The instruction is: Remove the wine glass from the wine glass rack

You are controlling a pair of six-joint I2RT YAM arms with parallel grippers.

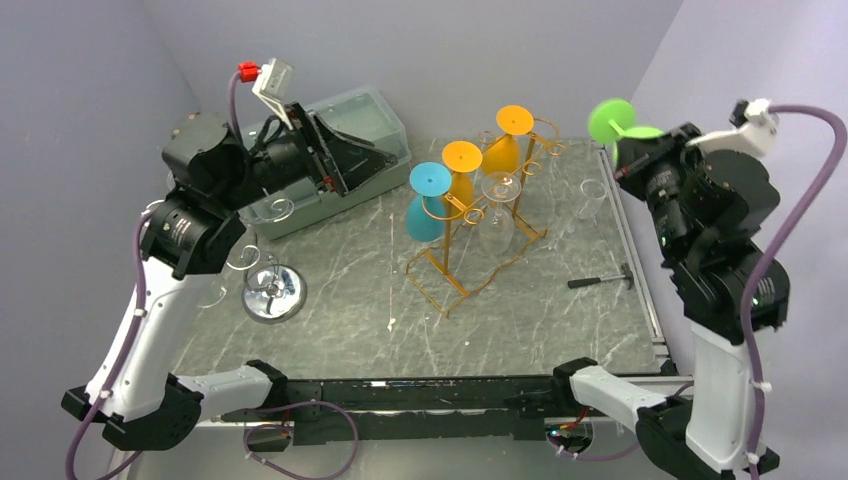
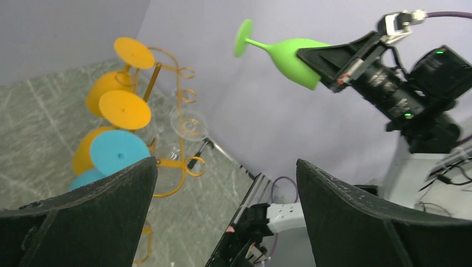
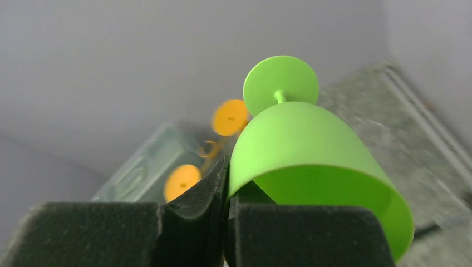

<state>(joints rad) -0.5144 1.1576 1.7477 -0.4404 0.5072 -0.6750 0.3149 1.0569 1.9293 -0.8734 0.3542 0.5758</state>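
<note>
Aloft, right gripper (image 3: 227,192) pinches wine glass (image 3: 300,144).

Looks like a robotics lab test cell to me, not anyone's kitchen. Plain lilac-grey walls (image 1: 450,60) box in a grey marble-look tabletop (image 1: 340,300). A white-and-black robot arm on the left (image 1: 190,240) and its twin on the right (image 1: 715,240) are bolted at the near edge, with purple cables (image 1: 800,108) looping off them. The stuff on top reads like test props: a thin golden-orange wire glass rack (image 1: 452,262), a clear plastic storage bin (image 1: 375,125) and what's probably a small black hammer (image 1: 600,282).
</note>
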